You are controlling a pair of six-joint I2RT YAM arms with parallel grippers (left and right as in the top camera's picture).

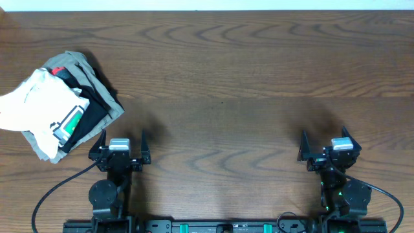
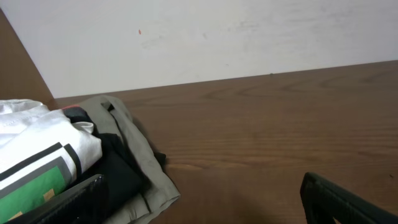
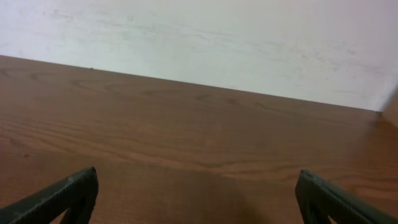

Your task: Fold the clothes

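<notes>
Both my pincers hang wide open, gripping nothing, well above the wooden bench (image 1: pixel 226 84). My left pincer (image 1: pixel 123 137) sits just beside the clothing heap; my right pincer (image 1: pixel 323 136) is well apart from it. The white T-shirt (image 1: pixel 45 97), green print showing, lies crumpled atop black and khaki garments (image 1: pixel 107 90) at my far left.

A brown wood-grain table (image 1: pixel 233 84) filled nearly the whole overhead frame, a pale wall along its far edge at the top. At the left of the frame sat a heap of clothes: a khaki garment (image 1: pixel 114 107) lay lowest, spread on the wood, with a black garment (image 1: pixel 92 116) and a white T-shirt (image 1: pixel 39 97) piled over it. A black cable (image 1: pixel 53 193) curved across the lower left corner.
</notes>
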